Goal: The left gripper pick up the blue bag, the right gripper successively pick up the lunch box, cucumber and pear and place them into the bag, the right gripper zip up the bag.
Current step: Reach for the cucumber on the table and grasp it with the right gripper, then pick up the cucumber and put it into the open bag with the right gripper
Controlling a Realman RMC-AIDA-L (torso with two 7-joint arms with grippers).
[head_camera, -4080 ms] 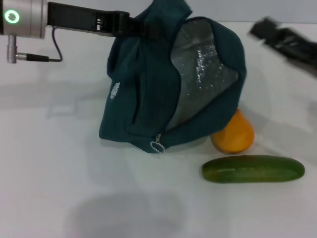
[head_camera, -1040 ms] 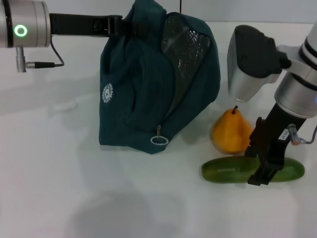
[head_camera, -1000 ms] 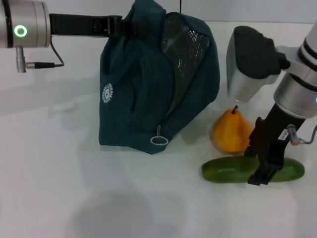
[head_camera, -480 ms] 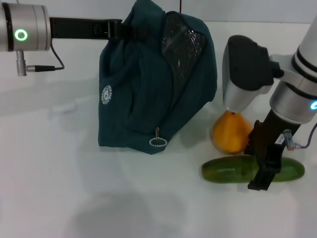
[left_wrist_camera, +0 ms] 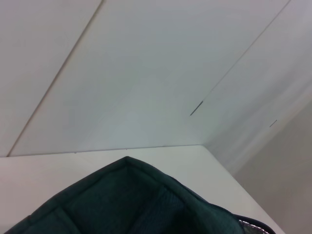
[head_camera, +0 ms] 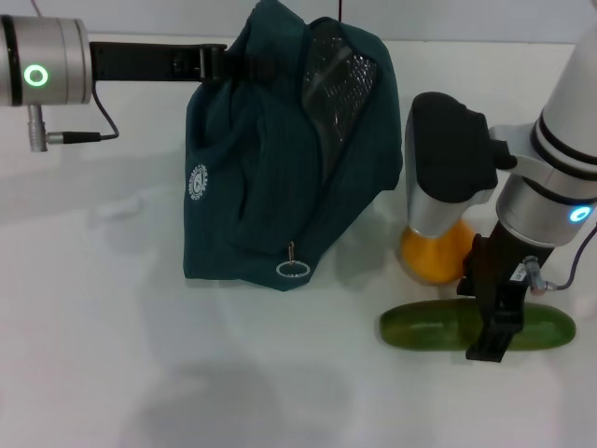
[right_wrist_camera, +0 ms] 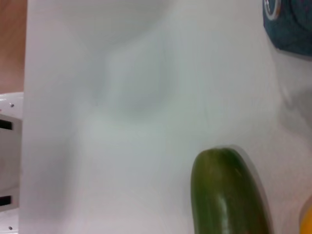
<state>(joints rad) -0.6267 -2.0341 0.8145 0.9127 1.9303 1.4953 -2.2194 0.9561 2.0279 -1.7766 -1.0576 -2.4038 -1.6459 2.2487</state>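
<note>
The blue bag (head_camera: 270,159) stands upright on the white table, silver lining showing at its open top. My left gripper (head_camera: 235,60) is shut on its top edge; the bag top also shows in the left wrist view (left_wrist_camera: 126,200). The green cucumber (head_camera: 424,329) lies in front of the orange-yellow pear (head_camera: 431,259), right of the bag. My right gripper (head_camera: 492,322) is open, lowered over the cucumber's right half, one finger in front of it. The right wrist view shows the cucumber (right_wrist_camera: 229,195). The lunch box is the blue bag.
The bag's zip pull ring (head_camera: 293,270) hangs at its lower front and shows in the right wrist view (right_wrist_camera: 273,7). The right wrist housing (head_camera: 446,159) hides the pear's top. The white table (head_camera: 140,373) spreads to the left and front.
My right arm came in from the far right and lowered onto the cucumber, its finger now at the table. The bag shifted slightly left. Cucumber and pear have not moved.
</note>
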